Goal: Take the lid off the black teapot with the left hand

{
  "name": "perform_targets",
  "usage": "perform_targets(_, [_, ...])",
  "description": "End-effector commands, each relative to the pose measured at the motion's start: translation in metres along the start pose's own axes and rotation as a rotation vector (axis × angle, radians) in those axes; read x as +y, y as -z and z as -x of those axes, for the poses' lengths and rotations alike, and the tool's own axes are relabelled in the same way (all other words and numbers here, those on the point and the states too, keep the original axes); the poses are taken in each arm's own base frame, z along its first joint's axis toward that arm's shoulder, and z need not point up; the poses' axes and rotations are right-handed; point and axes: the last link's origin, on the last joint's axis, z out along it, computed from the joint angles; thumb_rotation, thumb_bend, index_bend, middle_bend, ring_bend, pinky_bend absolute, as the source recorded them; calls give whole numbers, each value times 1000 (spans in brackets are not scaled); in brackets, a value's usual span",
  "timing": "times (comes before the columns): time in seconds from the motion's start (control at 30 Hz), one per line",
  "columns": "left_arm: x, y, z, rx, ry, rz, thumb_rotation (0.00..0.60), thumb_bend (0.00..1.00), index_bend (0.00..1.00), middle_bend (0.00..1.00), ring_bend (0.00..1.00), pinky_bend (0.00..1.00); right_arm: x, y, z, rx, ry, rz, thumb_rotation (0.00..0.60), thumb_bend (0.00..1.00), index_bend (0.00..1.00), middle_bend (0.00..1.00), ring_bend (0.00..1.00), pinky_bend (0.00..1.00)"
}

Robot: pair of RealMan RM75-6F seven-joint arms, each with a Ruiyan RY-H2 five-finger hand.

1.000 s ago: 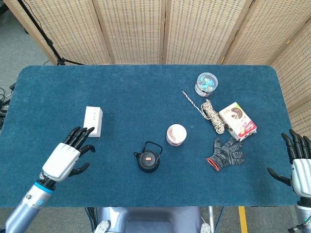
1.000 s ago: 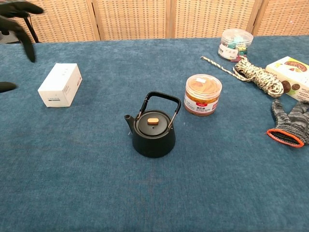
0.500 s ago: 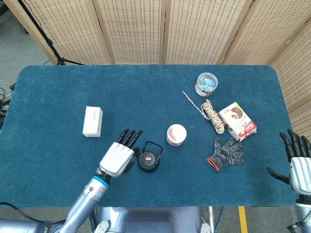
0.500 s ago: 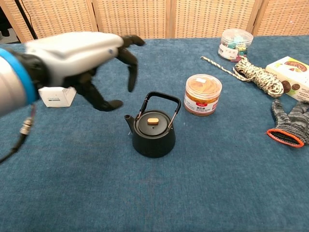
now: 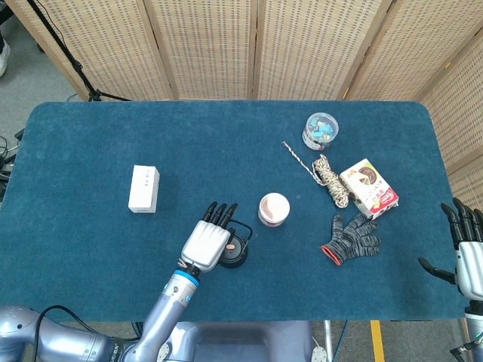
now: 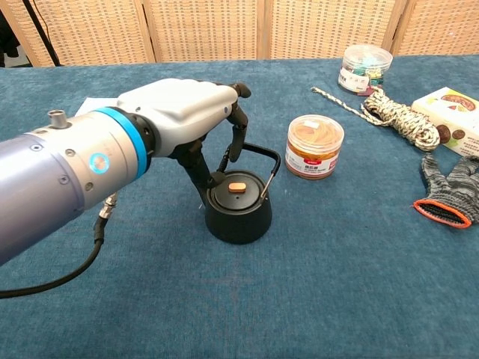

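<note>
Fingers [image 6: 236,123] of the left hand [image 6: 183,112], spread and holding nothing, had swung in from 9 o'clock to hang over the teapot [image 6: 238,209], whose lid [image 6: 236,190] sat untouched, so grasping looked next.

From the head view we lose only the left part of the black teapot [image 5: 235,251] under the left hand [image 5: 209,243]. The right hand [image 5: 466,253] is cut off at the frame edge. White box [image 6: 88,102] is mostly hidden in the chest view.
</note>
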Motion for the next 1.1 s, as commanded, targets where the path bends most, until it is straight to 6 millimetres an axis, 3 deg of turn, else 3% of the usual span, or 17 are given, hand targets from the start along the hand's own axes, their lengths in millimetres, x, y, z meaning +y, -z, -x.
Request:
perform_targets(0.03, [0,-4,1,-4,3,-9,600,315,535,0,0,0,0,0,1,-5,2,0,600,0,0,0,0,0])
perform_targets(0.57, [2,-21,11,-55,-4,-16,600,315,535,0,0,0,2,-2,3,-15,17,6,600,0,0,0,0,0])
perform_targets(1.1, [13,-22,20,-76,-8,-26,600,315,539,0,0,0,5,-3,2,-14,15,15,600,0,0,0,0,0])
